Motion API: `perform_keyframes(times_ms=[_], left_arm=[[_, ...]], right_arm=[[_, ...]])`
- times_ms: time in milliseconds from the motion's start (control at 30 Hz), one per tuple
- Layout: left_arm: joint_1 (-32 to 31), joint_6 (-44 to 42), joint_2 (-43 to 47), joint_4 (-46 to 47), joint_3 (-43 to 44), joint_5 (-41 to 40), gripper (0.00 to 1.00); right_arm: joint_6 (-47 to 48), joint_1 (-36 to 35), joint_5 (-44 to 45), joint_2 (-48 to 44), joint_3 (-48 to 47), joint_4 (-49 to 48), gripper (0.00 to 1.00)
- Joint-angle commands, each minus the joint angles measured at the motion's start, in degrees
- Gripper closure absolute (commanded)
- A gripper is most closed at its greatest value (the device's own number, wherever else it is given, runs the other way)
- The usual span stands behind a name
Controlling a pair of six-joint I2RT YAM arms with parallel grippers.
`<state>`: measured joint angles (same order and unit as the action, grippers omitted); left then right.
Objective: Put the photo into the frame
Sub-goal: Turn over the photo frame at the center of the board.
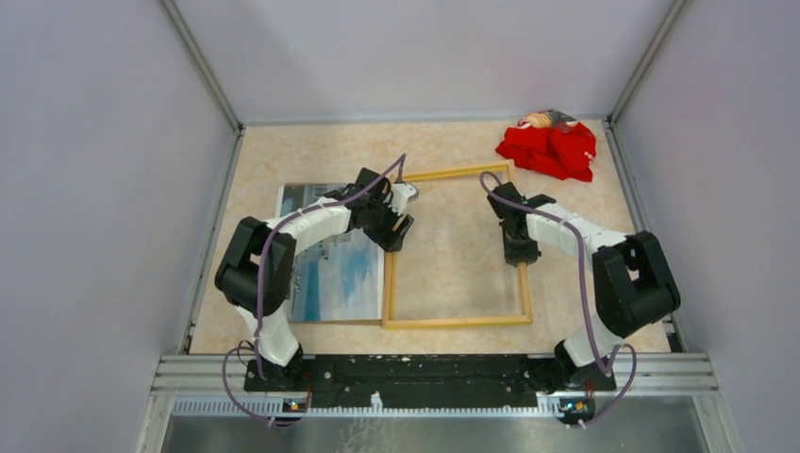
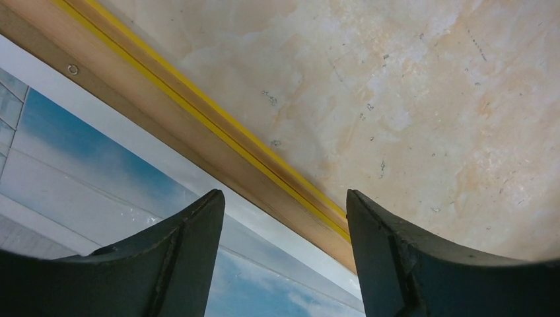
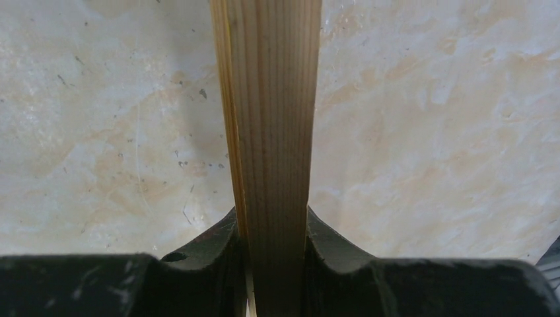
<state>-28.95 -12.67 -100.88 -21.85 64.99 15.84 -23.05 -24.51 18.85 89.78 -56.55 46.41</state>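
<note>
The frame [image 1: 453, 322] is in the middle of the table, its far right part raised a little by my right gripper, pale wood side up with a yellow strip along its inner edge. The photo [image 1: 335, 274], blue sky showing, lies face up to its left, touching the frame's left bar. My left gripper [image 1: 398, 229] hovers open over that bar near its middle. In the left wrist view its jaws [image 2: 285, 205] straddle the bar [image 2: 198, 125] and the photo's white border [image 2: 99, 165], holding nothing. My right gripper [image 1: 519, 253] is shut on the frame's right bar [image 3: 271, 119], with both fingers [image 3: 274, 224] pressed against the wood.
A red cloth bundle [image 1: 549, 146] sits in the far right corner. A thin brown edge [image 1: 330, 322] shows under the photo's near side. Grey walls close in the table on three sides, and a metal rail [image 1: 434, 368] runs along the near edge.
</note>
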Motion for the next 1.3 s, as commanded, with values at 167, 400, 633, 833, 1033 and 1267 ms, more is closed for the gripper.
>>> perform_keyframes(times_ms=[167,400,633,833,1033,1267], left_arm=[[0.0,-1.6,2.3,-1.1,-0.4,3.8,0.30],[0.0,-1.5,4.2,-1.9,-1.3,7.6,0.29],[0.7,-1.2,6.0,-3.8,0.6,15.0,0.23],[6.9,-2.2,8.7,-7.0,5.9,14.2,0.22],[16.9,-4.8,9.1,-10.0,9.2,12.8,0.22],[25.3,-8.9,11.2,-11.3,8.2,11.1,0.21]], right_arm=[[-2.8,1.9,1.0,6.0,1.5,-5.1,0.74],[-3.3,3.1,0.9,4.5,0.8,-4.5,0.22],[-5.3,3.7,-1.3,-2.9,-4.4,-2.1,0.18],[-8.8,2.4,-11.2,-5.5,-4.2,-8.8,0.32],[-10.2,2.9,-13.9,0.4,-3.4,-11.2,0.45],[-10.3,6.7,-12.8,3.0,0.4,-12.8,0.46]])
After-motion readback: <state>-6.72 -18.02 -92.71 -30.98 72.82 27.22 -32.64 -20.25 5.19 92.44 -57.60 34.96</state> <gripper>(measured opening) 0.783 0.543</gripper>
